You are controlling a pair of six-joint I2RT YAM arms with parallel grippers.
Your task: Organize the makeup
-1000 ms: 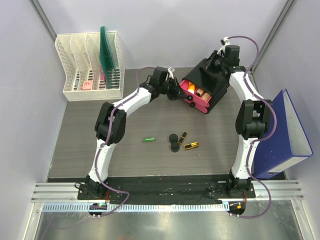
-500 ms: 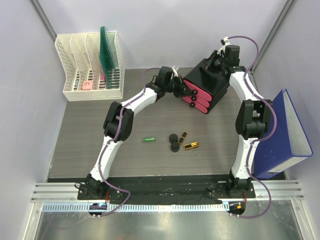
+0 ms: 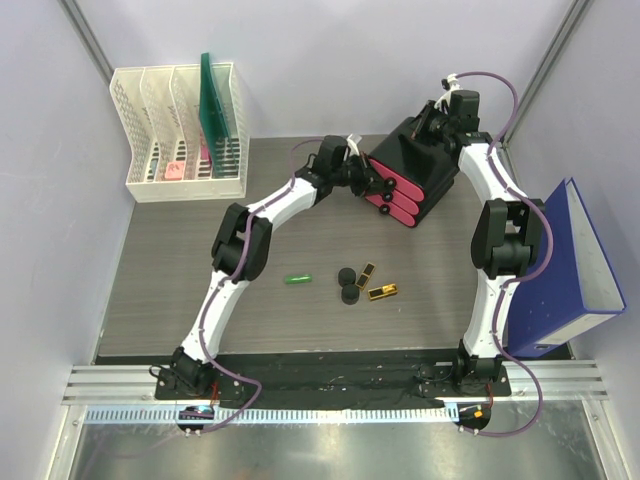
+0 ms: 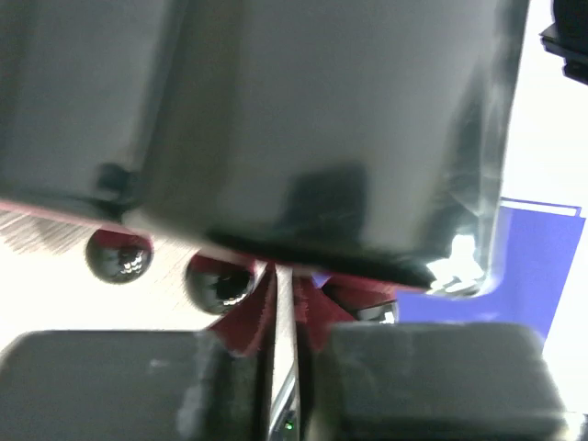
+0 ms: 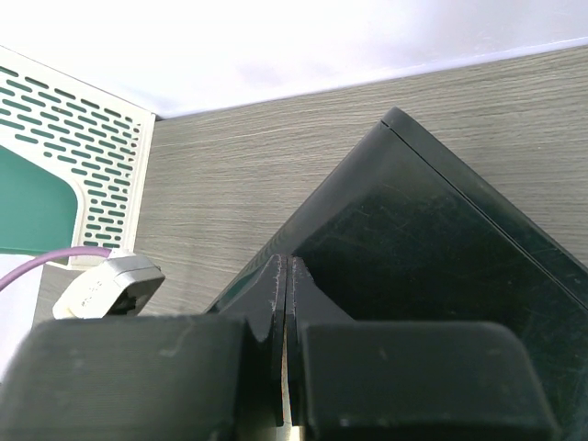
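Green tube (image 3: pixel 298 279), compacts (image 3: pixel 350 294), sticks (image 3: pixel 382 292) clustered, left end effector (image 3: pixel 368 180), right end effector (image 3: pixel 432 125), both closed at drawer box (image 3: pixel 425 165)

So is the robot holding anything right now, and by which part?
Nothing is held. The left end effector is shut, empty, at the pink drawer fronts of the black box; the right end effector is shut, empty, at its far side.

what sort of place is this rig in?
Probably a lab test cell staged as a desk: two arms bolted to an aluminium rail, plain walls, a white file rack and blue binder.
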